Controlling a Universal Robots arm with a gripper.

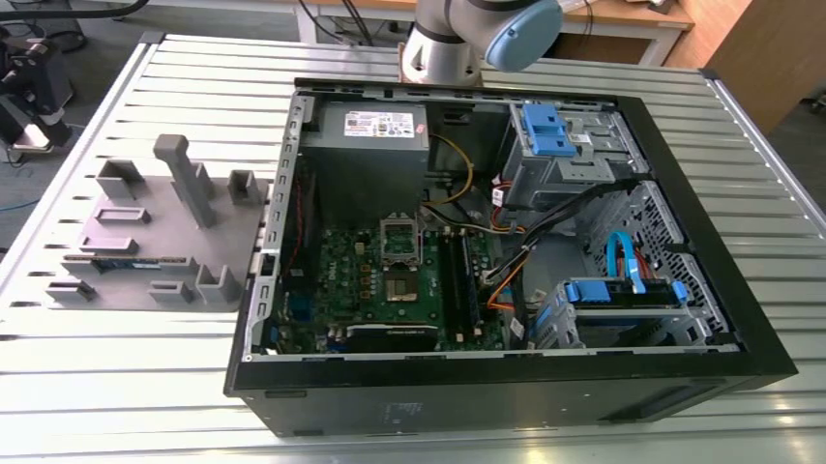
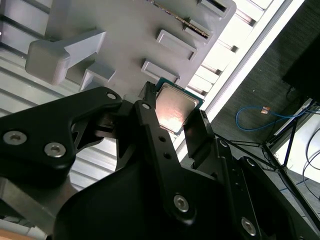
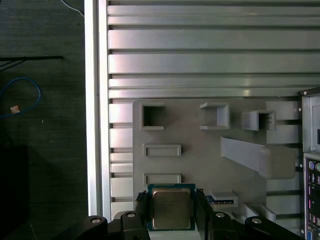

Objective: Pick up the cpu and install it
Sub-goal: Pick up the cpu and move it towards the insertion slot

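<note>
Evidently the pick-up is done and the carry is in hand. The hand (image 3: 171, 201) is pinched on the cpu (image 3: 171, 210), one black finger (image 3: 141, 207) pressed against each of two opposite edges. The silver lid faces the camera with a thin green rim showing around it. In both wrist views the chip sits between the fingers with the grey moulded tray (image 3: 200, 155) well below it, so I judge it to be lifted clear, not resting in a pocket.

In the exterior view the tray lies on the slatted metal surface (image 1: 130, 387), at that view's left of the open computer case (image 1: 516, 382). The green motherboard (image 1: 348, 261) lies flat inside the case, with its dark square socket (image 1: 402, 288) near the middle. A thin memory stick (image 1: 123, 262) lies in the tray.

To my eye, installing calls for squaring the chip to the socket frame, matching its orientation, and lowering it level and gently between the case walls and the loose cables (image 1: 510, 280).

Several things are hard to make out. The chip's underside is hidden, and so are the contact faces of the fingers. I cannot tell whether the socket's retaining frame stands open. The arm (image 1: 471, 39) is cut off by the upper edge of the exterior view.
</note>
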